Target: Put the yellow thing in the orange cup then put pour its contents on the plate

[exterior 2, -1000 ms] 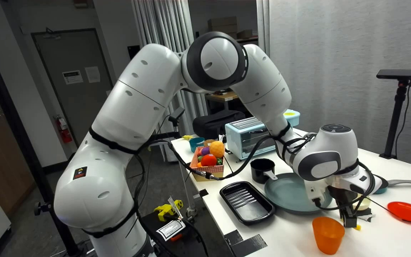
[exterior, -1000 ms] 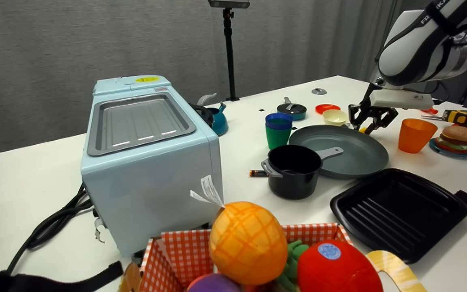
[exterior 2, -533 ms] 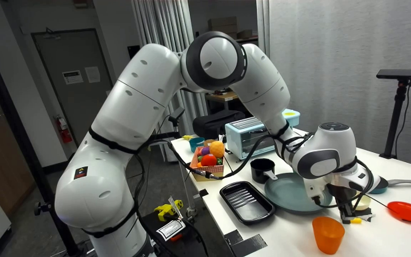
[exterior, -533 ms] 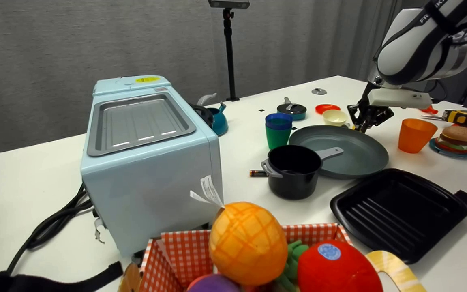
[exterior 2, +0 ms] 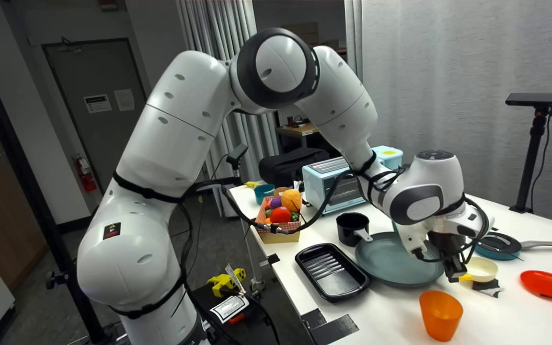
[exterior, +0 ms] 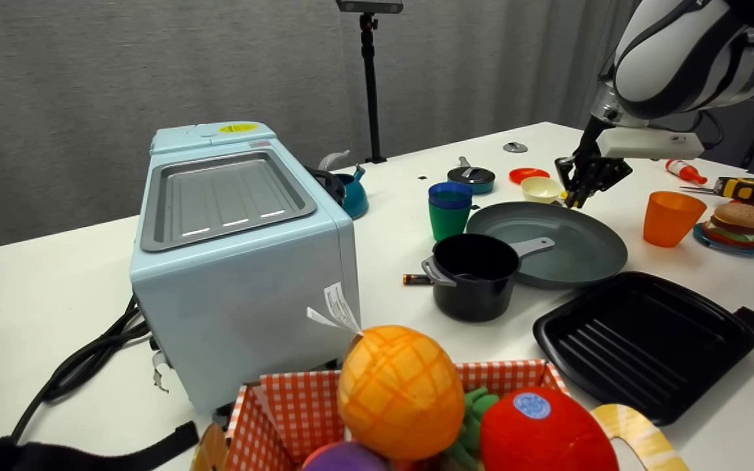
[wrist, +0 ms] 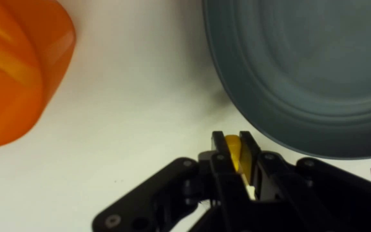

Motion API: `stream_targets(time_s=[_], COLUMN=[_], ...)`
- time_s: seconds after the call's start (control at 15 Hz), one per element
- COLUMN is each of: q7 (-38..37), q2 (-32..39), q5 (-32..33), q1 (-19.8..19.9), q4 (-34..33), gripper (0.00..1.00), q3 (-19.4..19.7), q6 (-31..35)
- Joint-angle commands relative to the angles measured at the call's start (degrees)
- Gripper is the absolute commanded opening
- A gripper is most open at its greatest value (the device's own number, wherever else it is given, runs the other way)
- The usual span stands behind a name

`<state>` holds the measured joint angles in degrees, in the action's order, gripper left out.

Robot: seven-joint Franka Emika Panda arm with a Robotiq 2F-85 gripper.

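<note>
Lifted since a moment ago, the Robotiq gripper (wrist: 231, 137) clasps the yellow toy piece (wrist: 233, 145), pick-up seemingly done; next it must travel above the orange plastic cup (exterior 2: 441, 316).

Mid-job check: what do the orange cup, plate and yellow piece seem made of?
Orange cup: likely thin, glossy plastic; bright streaks show inside.
Plate: grey, satin; its soft sheen could mean plastic or coated metal.
Yellow piece: perhaps smooth plastic, from its even colour; little of it shows.
</note>
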<state>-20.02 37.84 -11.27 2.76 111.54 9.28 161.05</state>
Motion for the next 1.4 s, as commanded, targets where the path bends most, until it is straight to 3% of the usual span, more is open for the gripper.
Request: stream_targets(time_s=[0.0,0.53,1.33], q7=[2.1,3.8,3.3], q2=[-8.3,-19.3,-23.1], q5=[3.5,9.4,14.7], q1=[-2.2,-2.7,-0.6], q4=[5.9,13.8,17.4], gripper=[0.04,0.04,0.04], q3=[1.1,0.6,2.6], q6=[-2.0,-7.9,-11.2])
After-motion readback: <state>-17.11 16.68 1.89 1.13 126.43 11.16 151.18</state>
